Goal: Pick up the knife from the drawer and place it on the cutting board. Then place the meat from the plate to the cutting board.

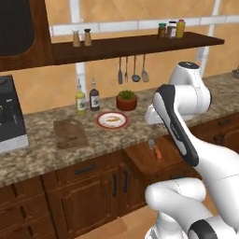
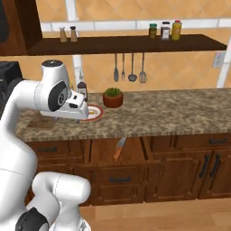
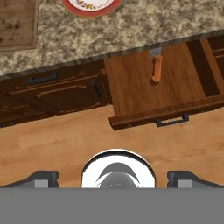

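Orange-brown handle toward the drawer front, blade tucked back under the counter lip: the knife (image 3: pixel 156 66) lies in the open drawer (image 3: pixel 131 87), ahead of the gripper (image 3: pixel 112 177) and a little to its right in the hand view. The fingertips (image 3: pixel 43 177) stand wide apart with nothing between them, high over the wooden floor and well short of the drawer.

The first step is still to do. The main risk, as I judge it, is the counter (image 3: pixel 131 26) edge — it overhangs the blade end, so a descent aimed too far forward could strike the stone before the fingers reach the knife. Aiming at the handle keeps clear of it. A flat knife on a flat drawer bottom is also easy to pinch badly; it could skid or tip out on the lift.

Room is fair: bare wood on both sides of the knife, the drawer's side wall well to its right, the front rail and bar handle nearest the gripper. Beyond, the board (image 3: pixel 17 24) sits far ahead-left, the plate (image 3: pixel 92 5) straight ahead, open counter between them.
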Controlling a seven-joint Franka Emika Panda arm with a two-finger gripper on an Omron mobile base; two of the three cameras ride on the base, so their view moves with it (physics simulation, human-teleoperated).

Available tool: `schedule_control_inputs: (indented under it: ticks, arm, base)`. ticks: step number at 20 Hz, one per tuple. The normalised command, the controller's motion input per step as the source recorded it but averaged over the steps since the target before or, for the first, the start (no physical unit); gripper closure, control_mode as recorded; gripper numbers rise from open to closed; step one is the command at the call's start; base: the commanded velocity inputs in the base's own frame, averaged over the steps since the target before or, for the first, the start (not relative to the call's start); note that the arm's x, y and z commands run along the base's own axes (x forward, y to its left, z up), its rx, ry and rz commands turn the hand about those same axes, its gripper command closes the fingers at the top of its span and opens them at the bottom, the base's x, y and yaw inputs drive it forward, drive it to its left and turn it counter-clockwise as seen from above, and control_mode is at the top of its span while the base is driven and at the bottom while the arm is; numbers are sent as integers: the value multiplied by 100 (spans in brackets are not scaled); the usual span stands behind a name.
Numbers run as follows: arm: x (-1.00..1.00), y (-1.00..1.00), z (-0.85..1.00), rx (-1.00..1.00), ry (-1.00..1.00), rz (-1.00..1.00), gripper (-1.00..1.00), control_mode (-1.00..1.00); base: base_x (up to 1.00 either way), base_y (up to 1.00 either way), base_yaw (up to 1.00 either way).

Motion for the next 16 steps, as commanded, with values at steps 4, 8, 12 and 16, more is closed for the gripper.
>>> schedule_control_inputs:
  ticks: [4,8,12,16]
  arm:
    - [0,0,0,0,0,0,-100,100]
    - [0,0,0,0,0,0,-100,100]
    - [0,0,0,0,0,0,-100,100]
    - [0,0,0,0,0,0,-100,100]
  base:
    - [54,100,-40]
    - [31,64,-34]
    - [37,8,-21]
    - [38,11,-18]
